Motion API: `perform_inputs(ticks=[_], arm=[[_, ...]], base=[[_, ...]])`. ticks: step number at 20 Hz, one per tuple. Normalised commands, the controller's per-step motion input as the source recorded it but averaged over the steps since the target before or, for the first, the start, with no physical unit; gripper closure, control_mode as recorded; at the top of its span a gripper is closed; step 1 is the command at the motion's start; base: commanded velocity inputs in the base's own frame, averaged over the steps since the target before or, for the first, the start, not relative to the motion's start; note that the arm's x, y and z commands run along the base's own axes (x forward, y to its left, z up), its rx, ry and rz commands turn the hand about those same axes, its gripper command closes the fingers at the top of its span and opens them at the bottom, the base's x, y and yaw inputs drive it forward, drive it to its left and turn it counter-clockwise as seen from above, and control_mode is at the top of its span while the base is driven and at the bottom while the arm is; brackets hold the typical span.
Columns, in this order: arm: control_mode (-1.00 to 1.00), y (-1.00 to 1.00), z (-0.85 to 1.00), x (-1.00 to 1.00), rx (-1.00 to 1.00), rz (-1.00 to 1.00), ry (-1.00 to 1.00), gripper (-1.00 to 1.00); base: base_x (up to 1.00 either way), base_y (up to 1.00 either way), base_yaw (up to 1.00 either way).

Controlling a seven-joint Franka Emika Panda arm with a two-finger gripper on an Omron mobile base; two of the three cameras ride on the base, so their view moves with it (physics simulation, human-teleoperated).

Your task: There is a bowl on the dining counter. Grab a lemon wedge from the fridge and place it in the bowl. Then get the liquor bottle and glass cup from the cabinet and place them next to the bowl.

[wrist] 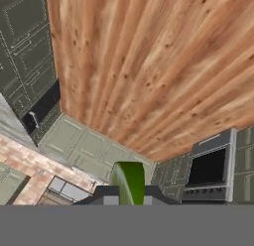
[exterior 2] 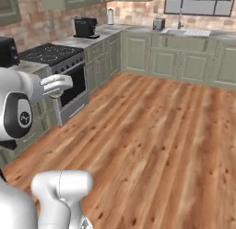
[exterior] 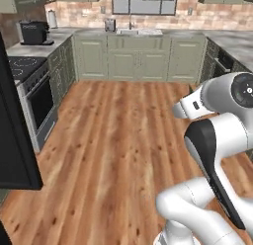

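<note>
My gripper (wrist: pixel 128 191) is shut on a small green-yellow piece, the lemon wedge (wrist: pixel 128 180), which stands up between the two dark fingertips (wrist: pixel 103 192) in the hand view. The hand points forward, tilted a little down, over the wooden floor (wrist: pixel 149 66), high above it. In the left base view the white arm (exterior: pixel 217 135) folds up at the lower right, its hand end (exterior: pixel 188 106) pointing left. The right base view has the same hand end (exterior 2: pixel 57 84) at the left, in front of the stove.
A black stove with an oven (exterior 2: pixel 55 57) stands along the left wall, with a coffee machine (exterior: pixel 34 32) on the counter beyond it. Green cabinets and a sink counter (exterior: pixel 138 32) line the back. A tall black panel (exterior: pixel 15 140) rises at the near left. Wooden floor (exterior: pixel 118 140) lies between.
</note>
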Motion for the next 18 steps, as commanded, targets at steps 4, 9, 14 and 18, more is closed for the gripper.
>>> perform_inputs(ticks=[4, 9, 14, 18], arm=[[1.00, 0.00, 0.00, 0.00, 0.00, 0.00, 0.00, 1.00], [1.00, 0.00, 0.00, 0.00, 0.00, 0.00, 0.00, 1.00], [1.00, 0.00, 0.00, 0.00, 0.00, 0.00, 0.00, 1.00], [1.00, 0.00, 0.00, 0.00, 0.00, 0.00, 0.00, 1.00]], base=[[-0.20, -0.16, -0.47], [-0.22, -0.31, -0.45], [-0.12, -0.56, -0.38], [0.00, -0.74, -0.33]])
